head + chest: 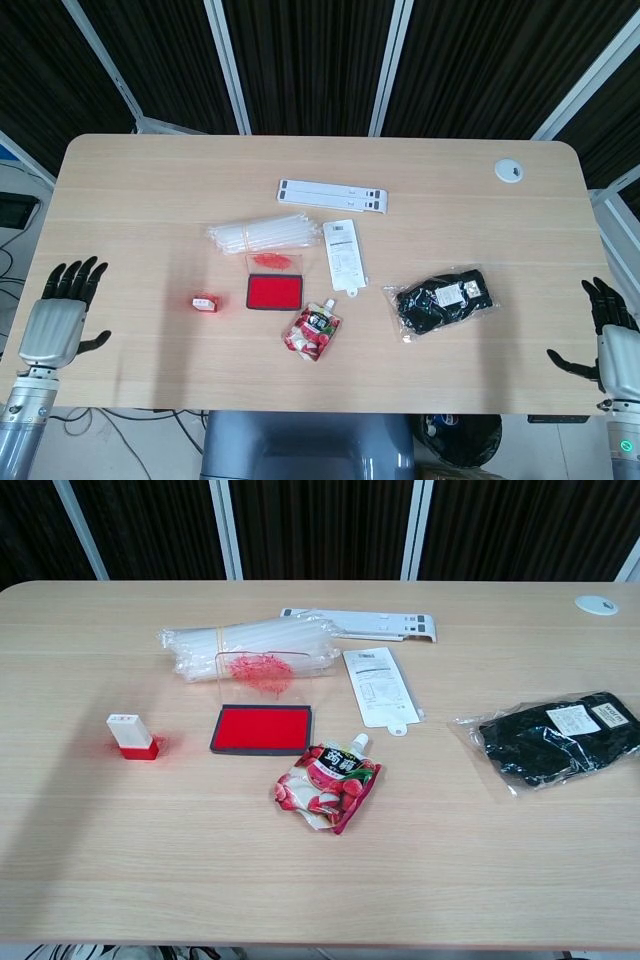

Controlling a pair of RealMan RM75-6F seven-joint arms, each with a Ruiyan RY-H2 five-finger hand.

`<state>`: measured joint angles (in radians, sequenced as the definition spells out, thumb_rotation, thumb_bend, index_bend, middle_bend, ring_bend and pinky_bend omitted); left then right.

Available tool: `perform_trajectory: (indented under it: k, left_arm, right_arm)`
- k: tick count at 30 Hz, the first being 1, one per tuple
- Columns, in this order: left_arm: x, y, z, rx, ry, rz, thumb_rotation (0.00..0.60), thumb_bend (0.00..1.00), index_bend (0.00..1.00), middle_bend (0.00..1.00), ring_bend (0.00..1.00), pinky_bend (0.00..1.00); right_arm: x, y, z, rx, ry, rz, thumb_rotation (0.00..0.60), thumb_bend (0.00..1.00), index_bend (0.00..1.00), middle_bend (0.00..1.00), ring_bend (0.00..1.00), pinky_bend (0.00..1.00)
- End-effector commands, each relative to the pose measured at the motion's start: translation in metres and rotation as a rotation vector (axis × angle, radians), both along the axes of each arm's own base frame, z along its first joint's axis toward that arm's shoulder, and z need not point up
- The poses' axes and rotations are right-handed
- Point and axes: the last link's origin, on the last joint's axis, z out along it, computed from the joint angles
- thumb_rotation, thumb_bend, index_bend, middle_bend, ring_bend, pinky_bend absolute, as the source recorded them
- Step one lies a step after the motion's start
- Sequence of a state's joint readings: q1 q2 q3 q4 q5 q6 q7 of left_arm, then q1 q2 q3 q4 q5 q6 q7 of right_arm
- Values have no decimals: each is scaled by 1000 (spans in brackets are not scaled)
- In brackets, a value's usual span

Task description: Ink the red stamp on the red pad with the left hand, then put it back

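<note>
The red stamp (204, 302) (131, 736), white on top with a red base, stands on the table left of the red ink pad (274, 292) (262, 728). The pad lies open with its clear lid raised behind it. My left hand (58, 315) hovers at the table's left front edge, fingers spread, holding nothing, well left of the stamp. At the right front edge my right hand (610, 335) is also open and empty. Neither hand shows in the chest view.
A lychee drink pouch (313, 331) lies just in front of the pad. Behind it are a bag of clear tubes (264, 235), a white card (343, 255) and a white strip (333, 194). A black packet (444, 299) lies to the right; a grommet (509, 170) sits far right.
</note>
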<state>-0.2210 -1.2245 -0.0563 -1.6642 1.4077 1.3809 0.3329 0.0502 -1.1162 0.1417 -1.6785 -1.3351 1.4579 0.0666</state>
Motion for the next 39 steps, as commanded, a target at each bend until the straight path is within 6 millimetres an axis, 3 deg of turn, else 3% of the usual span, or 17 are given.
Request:
perform_trajectory:
  k: [1, 9, 18, 27, 39]
  left_arm:
    - [2, 3, -1, -6, 7, -2, 600, 85, 0, 0, 0, 0]
    - [18, 24, -15, -76, 49, -30, 600, 108, 44, 11, 3, 64]
    - [40, 51, -57, -202, 114, -61, 600, 153, 196, 160, 88, 149]
    - [53, 67, -92, -269, 141, -59, 600, 197, 292, 257, 161, 226]
    - [60, 76, -115, -289, 168, -55, 600, 230, 380, 359, 194, 248]
  right_arm:
    - [0, 0, 0, 0, -2, 0, 600, 53, 0, 0, 0, 198]
    - [-2, -1, 0, 6, -19, -9, 600, 64, 0, 0, 0, 199]
    - [-2, -1, 1, 5, -29, -12, 600, 82, 0, 0, 0, 199]
    - [-1, -2, 0, 5, -39, -11, 600, 92, 0, 0, 0, 198]
    - [0, -3, 0, 5, -51, -12, 600, 109, 0, 0, 0, 199]
